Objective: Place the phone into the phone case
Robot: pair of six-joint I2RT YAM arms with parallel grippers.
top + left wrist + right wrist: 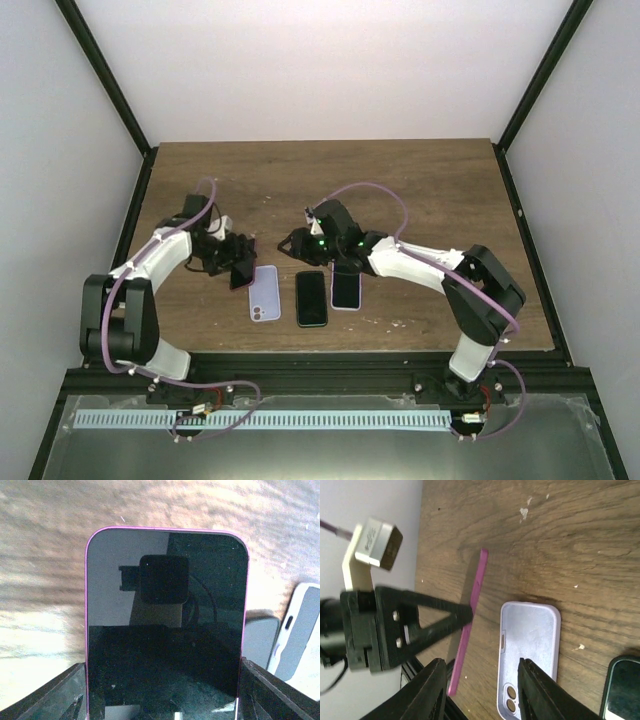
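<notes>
Half done at best: left gripper [236,265] clamped on phone [165,630], tilted up on edge just beside empty case [527,650] (flat on table [430,190]). Right gripper [481,669] fingers apart, over case. Seating phone remains.

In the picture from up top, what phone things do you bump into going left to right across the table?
pink phone → lavender case → black phone → light-edged phone
</notes>
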